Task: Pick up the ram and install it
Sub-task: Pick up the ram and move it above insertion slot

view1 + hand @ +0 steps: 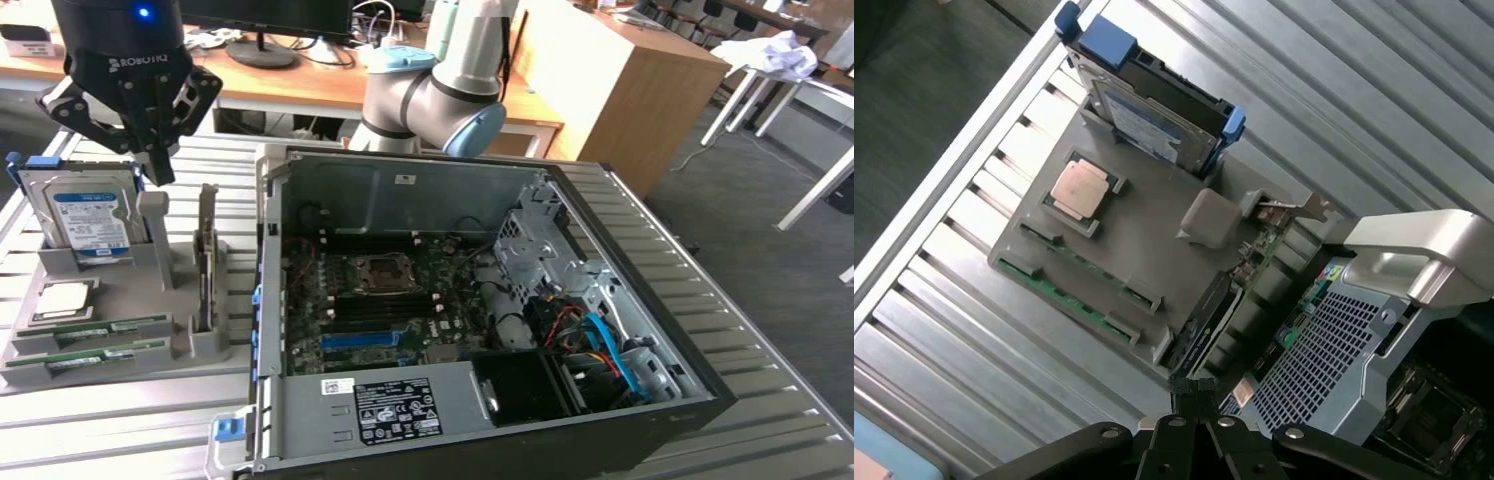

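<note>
Green and thin, the ram (110,327) (1064,296) stands on its long edge in a slot along the outer edge of a grey holder (200,345) (1144,240), with a twin stick (80,358) in the slot just beside it. On the same holder a square silver processor (64,300) (1080,188) rests near the sticks, a blue-labelled hard drive (87,220) (1149,125) stands on edge at the far end, and a dark card (207,250) (1199,320) stands upright on the side nearest the computer case (667,330). The tool (160,172) (1194,385) hangs above the holder with its fingers brought together on nothing, touching no part. It is high above the upright card, well apart from the ram. The exterior view looks into the open case, with the motherboard's empty processor socket (384,272) and the dark memory slots (360,338) below it. The wrist view looks down on the holder, the tool's tip just past the end of the upright card. Everything rests on a worktop (120,420) (974,350) of metal slats.
</note>
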